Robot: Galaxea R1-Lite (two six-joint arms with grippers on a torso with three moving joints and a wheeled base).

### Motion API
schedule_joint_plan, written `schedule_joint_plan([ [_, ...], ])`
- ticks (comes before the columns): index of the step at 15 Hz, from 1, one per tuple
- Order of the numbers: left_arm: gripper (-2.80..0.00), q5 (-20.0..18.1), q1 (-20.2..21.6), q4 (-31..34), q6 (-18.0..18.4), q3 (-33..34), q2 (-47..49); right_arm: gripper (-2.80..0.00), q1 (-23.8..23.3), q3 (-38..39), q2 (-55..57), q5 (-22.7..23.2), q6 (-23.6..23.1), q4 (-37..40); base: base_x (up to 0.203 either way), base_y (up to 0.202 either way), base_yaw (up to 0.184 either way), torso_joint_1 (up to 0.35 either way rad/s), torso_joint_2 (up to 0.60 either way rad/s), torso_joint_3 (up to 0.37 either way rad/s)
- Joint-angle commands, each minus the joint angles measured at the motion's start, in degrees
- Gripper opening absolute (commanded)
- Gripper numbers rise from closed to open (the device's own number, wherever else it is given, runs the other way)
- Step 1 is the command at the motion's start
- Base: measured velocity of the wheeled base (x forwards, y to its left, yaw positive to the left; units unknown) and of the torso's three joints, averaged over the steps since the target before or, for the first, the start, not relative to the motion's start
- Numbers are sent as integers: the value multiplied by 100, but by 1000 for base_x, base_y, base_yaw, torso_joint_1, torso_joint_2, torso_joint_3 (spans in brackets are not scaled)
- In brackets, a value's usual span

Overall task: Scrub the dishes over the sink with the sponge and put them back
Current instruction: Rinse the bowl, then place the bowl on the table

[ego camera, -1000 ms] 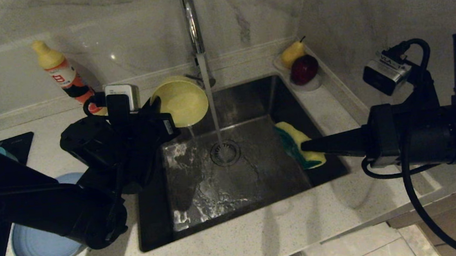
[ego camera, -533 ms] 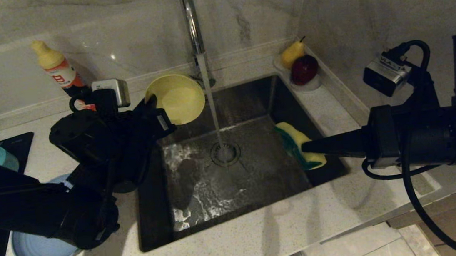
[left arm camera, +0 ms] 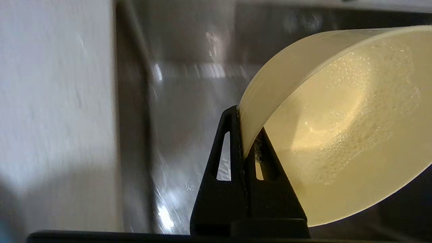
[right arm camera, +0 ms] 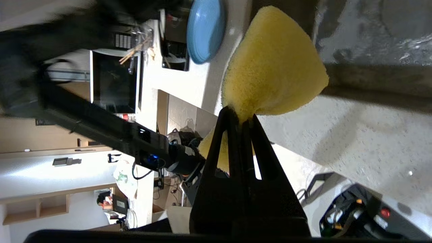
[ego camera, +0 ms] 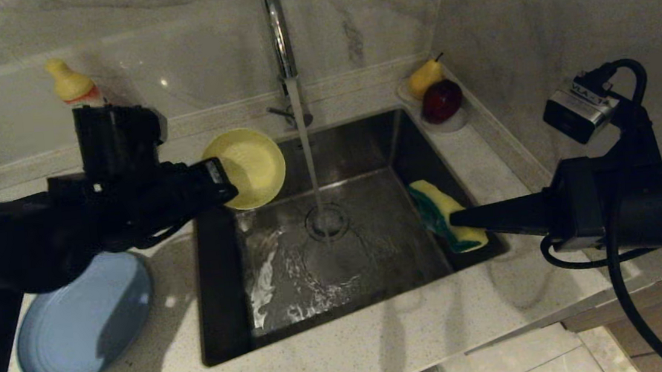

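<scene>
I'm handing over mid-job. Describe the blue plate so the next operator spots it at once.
Start at the sink with the running faucet, then look to the counter on its left. The plate lies flat there, near the front edge, below the left gripper holding the yellow bowl. It is the only wide, flat, periwinkle-blue dish.

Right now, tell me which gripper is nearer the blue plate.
Left. The left gripper, shut on the yellow bowl's rim, is just up and right of the blue plate. The right gripper, shut on the sponge, is across the sink.
</scene>
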Motion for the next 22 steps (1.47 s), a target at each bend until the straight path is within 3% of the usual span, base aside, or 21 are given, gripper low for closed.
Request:
schedule_joint_plan([
  [1, -280, -696, 74, 2930, -875, -848, -791, -280, -69, 93, -10, 28, 14, 1, 0, 0, 0, 0, 0, 0],
  [3, -280, -1042, 182, 3401, -1142, -998, -1308, -280, -206, 140, 68, 35, 6, 7, 0, 0, 0, 0, 0, 0],
  [7, -280, -1069, 773, 3983, -1491, -967, -2324, -280, -389, 254, 200, 44, -12, -6, 0, 0, 0, 0, 0, 0],
  [10, -280, -871, 1756, 4109, -1528, -747, -2746, -280, -390, 403, 158, 46, -12, -32, 0, 0, 0, 0, 0, 0],
  [12, -280, -827, 2633, 4305, -1572, -607, -2787, -280, -404, 423, 154, 40, -12, -7, 0, 0, 0, 0, 0, 0],
  [17, -280, -830, 4502, 4322, -1976, 261, -2699, -280, -451, 458, 219, 46, -21, -43, 0, 0, 0, 0, 0, 0],
  [22, -280, -1222, 5634, 3813, -2044, 561, -1591, -280, -504, 502, 516, 54, -47, -69, 0, 0, 0, 0, 0, 0],
])
